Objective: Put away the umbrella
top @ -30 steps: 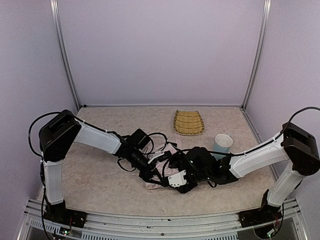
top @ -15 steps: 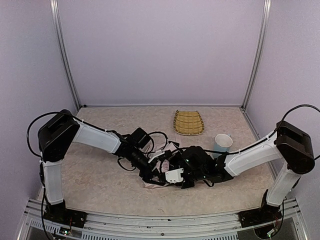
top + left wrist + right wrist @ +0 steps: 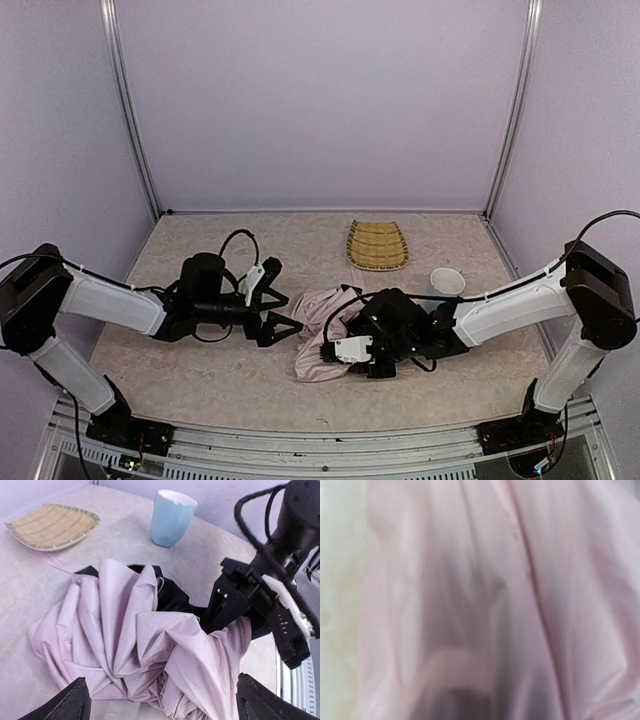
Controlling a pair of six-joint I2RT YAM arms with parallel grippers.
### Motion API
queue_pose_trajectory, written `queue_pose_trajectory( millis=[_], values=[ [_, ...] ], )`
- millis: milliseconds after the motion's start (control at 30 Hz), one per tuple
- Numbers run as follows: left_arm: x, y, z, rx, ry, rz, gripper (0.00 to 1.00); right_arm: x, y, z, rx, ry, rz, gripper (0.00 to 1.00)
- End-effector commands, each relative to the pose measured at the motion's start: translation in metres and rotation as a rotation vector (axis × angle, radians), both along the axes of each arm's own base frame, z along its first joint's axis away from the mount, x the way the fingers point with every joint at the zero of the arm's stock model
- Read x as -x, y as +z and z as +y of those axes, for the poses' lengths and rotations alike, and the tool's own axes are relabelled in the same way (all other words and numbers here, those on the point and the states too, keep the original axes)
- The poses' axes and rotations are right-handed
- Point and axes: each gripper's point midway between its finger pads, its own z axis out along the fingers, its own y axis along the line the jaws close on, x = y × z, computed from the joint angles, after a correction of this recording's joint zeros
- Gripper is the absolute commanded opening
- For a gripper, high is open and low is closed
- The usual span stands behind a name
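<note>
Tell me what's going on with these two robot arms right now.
Both arms are working on a crumpled pink umbrella that lies between them, not yet folded up. The right gripper is pushed into the fabric, and whether it actually grips is hidden. The left gripper hangs wide open beside the umbrella, holding nothing. A woven tray and a blue cup sit farther back, apart from it.

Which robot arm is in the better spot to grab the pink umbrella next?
Probably the right arm. Its gripper is down on the umbrella, and pink fabric fills its wrist camera. The left gripper hangs open off to the side, not touching the umbrella.
</note>
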Motion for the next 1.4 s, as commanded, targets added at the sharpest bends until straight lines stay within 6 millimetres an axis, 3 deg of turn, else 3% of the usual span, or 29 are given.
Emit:
queue_pose_trajectory(
  millis=[0,133,333,500,633,833,933,1000,1167,1233,1367],
  values=[
    [-0.008,0.077,0.028,0.267,0.218,-0.168,0.97,0.045,-0.032,-0.037,0.177,-0.004,0.251,0.00],
    [0.020,0.078,0.034,0.217,0.278,-0.282,0.89,0.064,-0.029,-0.041,0.203,-0.012,0.384,0.00],
    [0.071,0.050,0.020,0.025,0.154,-0.439,0.70,0.082,-0.015,-0.038,0.196,-0.015,0.620,0.00],
    [0.110,0.016,-0.004,-0.163,-0.030,-0.570,0.71,0.073,-0.001,-0.034,0.155,-0.077,0.810,0.00],
    [0.129,0.009,-0.020,-0.187,-0.131,-0.622,0.81,0.067,-0.001,-0.032,0.145,-0.110,0.901,0.00],
    [0.111,-0.002,-0.038,-0.276,-0.159,-0.774,0.92,0.063,-0.013,-0.031,0.167,-0.098,0.987,0.00],
    [0.107,-0.029,-0.050,-0.364,-0.232,-0.759,0.93,0.059,-0.022,-0.031,0.174,-0.108,1.032,0.00],
    [0.103,-0.047,-0.054,-0.411,-0.255,-0.723,0.89,0.056,-0.029,-0.031,0.170,-0.113,1.052,0.00],
    [0.082,-0.079,-0.053,-0.517,-0.223,-0.589,0.68,0.053,-0.033,-0.023,0.132,-0.096,1.088,0.00],
    [0.084,-0.086,-0.054,-0.533,-0.245,-0.527,0.67,0.051,-0.029,-0.018,0.100,-0.083,1.083,0.01],
    [0.085,-0.103,-0.049,-0.588,-0.256,-0.423,0.68,0.041,-0.017,-0.012,0.036,-0.094,1.040,0.13]
  ],
)
